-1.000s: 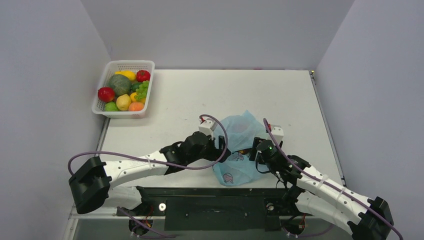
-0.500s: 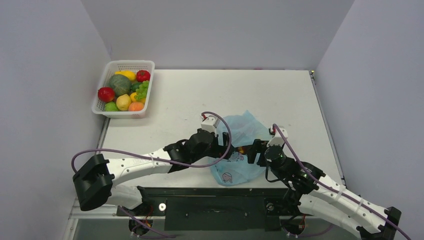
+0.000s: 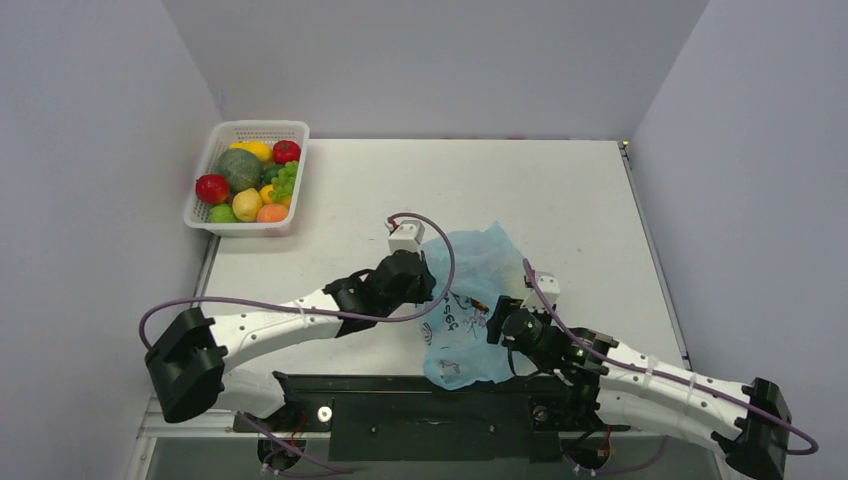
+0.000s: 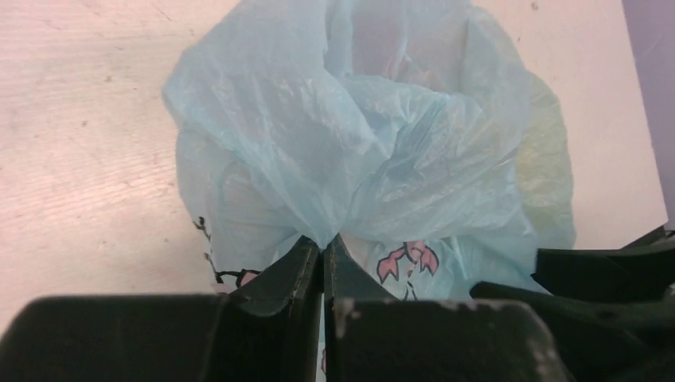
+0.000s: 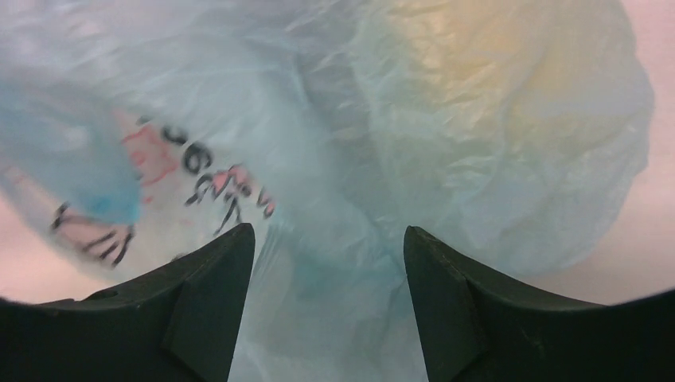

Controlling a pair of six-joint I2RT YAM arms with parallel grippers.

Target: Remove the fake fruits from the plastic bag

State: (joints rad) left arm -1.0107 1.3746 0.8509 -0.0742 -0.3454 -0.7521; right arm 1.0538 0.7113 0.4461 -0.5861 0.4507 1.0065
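Plastic bag (image 3: 478, 262) on table (image 3: 330, 200), front centre; yellowish fruit (image 5: 493, 103) showing through film. Left gripper (image 4: 322, 253) pinching gathered film; right gripper (image 5: 326, 255) spread, facing bag. Film probably light, limp, slippery: best held at bunched folds.

Back goes the left pincer (image 4: 322, 248), drawing away to the left with a fold of the bag (image 3: 478, 262) pinched tight. The bag stretches long, its near end creeping over the desk (image 3: 340, 215) edge. The right pincer (image 5: 326, 239), jaws apart, has slid leftward and nearer.
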